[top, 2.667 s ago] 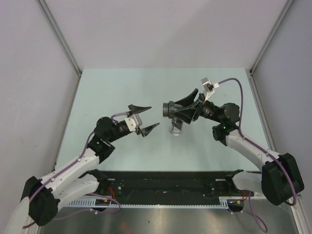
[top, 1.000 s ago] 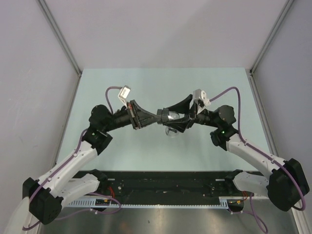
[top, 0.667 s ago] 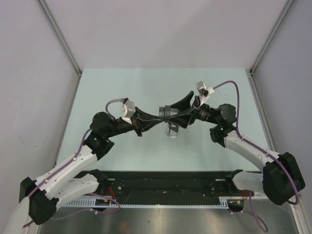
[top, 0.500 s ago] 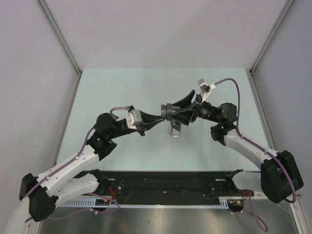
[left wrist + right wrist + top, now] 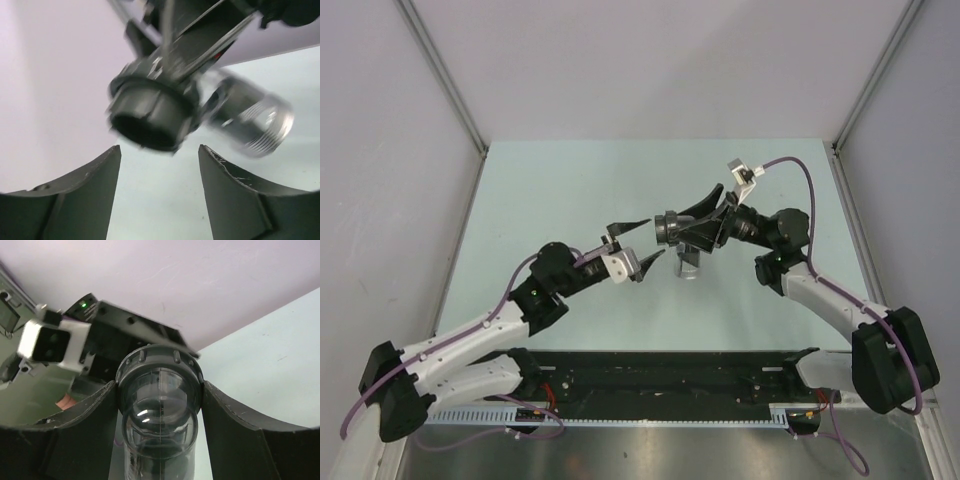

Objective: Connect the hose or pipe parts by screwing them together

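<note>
I see a pale green bench (image 5: 560, 180) boxed in by plain greyish walls (image 5: 650, 60), metal posts (image 5: 442, 75) at the back corners; lighting looks even, perhaps overhead.

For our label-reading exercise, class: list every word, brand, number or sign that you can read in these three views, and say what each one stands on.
No readable text in any view.
On the black nut, the grey ribbed fitting and the table no writing shows.
The green light on a black arm housing is only a lamp, with no characters beside it.
</note>
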You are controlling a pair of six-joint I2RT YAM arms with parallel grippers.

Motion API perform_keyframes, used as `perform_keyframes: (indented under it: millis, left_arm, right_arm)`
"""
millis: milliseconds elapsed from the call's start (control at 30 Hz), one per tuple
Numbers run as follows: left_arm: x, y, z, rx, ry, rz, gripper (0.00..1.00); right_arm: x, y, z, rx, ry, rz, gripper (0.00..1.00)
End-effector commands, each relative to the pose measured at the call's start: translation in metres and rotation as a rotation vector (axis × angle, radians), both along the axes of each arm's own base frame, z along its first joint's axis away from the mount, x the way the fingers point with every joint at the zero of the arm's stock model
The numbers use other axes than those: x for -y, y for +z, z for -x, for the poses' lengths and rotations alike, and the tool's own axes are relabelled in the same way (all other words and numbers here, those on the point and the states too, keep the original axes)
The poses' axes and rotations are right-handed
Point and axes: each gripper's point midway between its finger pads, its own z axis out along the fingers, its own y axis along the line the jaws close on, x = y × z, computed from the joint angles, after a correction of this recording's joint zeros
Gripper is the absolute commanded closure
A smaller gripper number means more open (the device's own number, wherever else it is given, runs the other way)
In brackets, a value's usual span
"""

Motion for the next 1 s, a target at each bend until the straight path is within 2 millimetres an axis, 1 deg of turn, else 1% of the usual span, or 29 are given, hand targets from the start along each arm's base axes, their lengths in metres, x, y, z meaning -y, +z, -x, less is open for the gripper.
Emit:
perform_keyframes:
  millis: [0,33,67,100,133,167,200,233,267,300,333,367,400,433,467,500,533,567,600,633,667,700,800,833,967]
  left_arm:
    - [-0.038,-0.014,-0.022,-0.176,0.222,0.079,0.30]
    - [-0.042,-0.013,-0.021,-0.274,0.242,0.155,0.29]
    - [-0.047,-0.015,-0.019,-0.332,0.259,0.191,0.26]
    - [-0.053,-0.006,-0.014,-0.369,0.257,0.247,0.24]
    - [-0.054,-0.002,-0.009,-0.449,0.241,0.309,0.24]
    - [-0.054,0.000,-0.004,-0.503,0.223,0.323,0.23]
    - [-0.055,0.007,0.001,-0.544,0.201,0.348,0.23]
    - [-0.055,0.013,0.005,-0.637,0.174,0.398,0.22]
    - [-0.052,0.024,0.014,-0.693,0.121,0.405,0.22]
    - [-0.054,0.029,0.012,-0.809,0.102,0.462,0.23]
    - [-0.054,0.033,0.014,-0.874,0.074,0.483,0.25]
    - [-0.048,0.044,0.027,-0.939,-0.029,0.472,0.27]
    - [-0.054,0.050,0.022,-1.063,-0.039,0.541,0.28]
    - [-0.051,0.047,0.016,-1.147,-0.052,0.549,0.31]
    - [-0.047,0.054,0.027,-1.216,-0.133,0.519,0.32]
    - [-0.048,0.057,0.026,-1.325,-0.155,0.547,0.32]
    - [-0.040,0.052,0.023,-1.396,-0.184,0.522,0.33]
    - [-0.037,0.055,0.026,-1.436,-0.216,0.508,0.33]
    - [-0.033,0.055,0.035,-1.518,-0.268,0.477,0.33]
    - [-0.031,0.057,0.036,-1.542,-0.293,0.475,0.34]
    - [-0.028,0.052,0.035,-1.583,-0.298,0.470,0.35]
    - [-0.028,0.052,0.036,-1.607,-0.303,0.474,0.36]
    - [-0.028,0.050,0.036,-1.636,-0.298,0.488,0.39]
    - [-0.028,0.048,0.035,-1.646,-0.296,0.487,0.41]
    - [-0.025,0.036,0.035,-1.698,-0.291,0.472,0.45]
  right_arm:
    - [0.014,0.041,0.026,0.250,0.038,-0.039,1.00]
    - [0.017,0.043,0.024,0.276,0.015,-0.035,1.00]
    - [0.019,0.043,0.023,0.301,0.000,-0.029,1.00]
    - [0.019,0.042,0.021,0.327,-0.017,-0.020,1.00]
    - [0.019,0.037,0.016,0.392,-0.053,0.014,1.00]
    - [0.021,0.040,0.017,0.432,-0.081,0.023,1.00]
    - [0.021,0.038,0.015,0.475,-0.104,0.042,1.00]
    - [0.021,0.030,0.009,0.534,-0.136,0.087,1.00]
    - [0.021,0.033,0.012,0.587,-0.153,0.095,1.00]
    - [0.021,0.027,0.011,0.592,-0.160,0.123,1.00]
    - [0.022,0.026,0.008,0.660,-0.190,0.143,1.00]
    - [0.022,0.029,0.012,0.695,-0.195,0.147,1.00]
    - [0.021,0.023,0.012,0.701,-0.193,0.168,1.00]
    - [0.020,0.024,0.010,0.772,-0.220,0.185,1.00]
    - [0.017,0.025,0.016,0.795,-0.215,0.186,1.00]
    - [0.014,0.019,0.018,0.811,-0.210,0.210,1.00]
    - [0.013,0.018,0.018,0.833,-0.223,0.221,1.00]
    - [0.011,0.017,0.018,0.882,-0.232,0.235,1.00]
    - [0.006,0.014,0.023,0.887,-0.217,0.240,1.00]
    - [0.005,0.014,0.022,0.889,-0.225,0.245,1.00]
    - [0.004,0.014,0.024,0.891,-0.222,0.243,1.00]
    - [0.003,0.015,0.025,0.890,-0.219,0.237,1.00]
    - [0.002,0.017,0.027,0.882,-0.215,0.223,1.00]
    - [0.002,0.018,0.027,0.883,-0.216,0.220,1.00]
    - [0.001,0.021,0.029,0.880,-0.212,0.202,1.00]
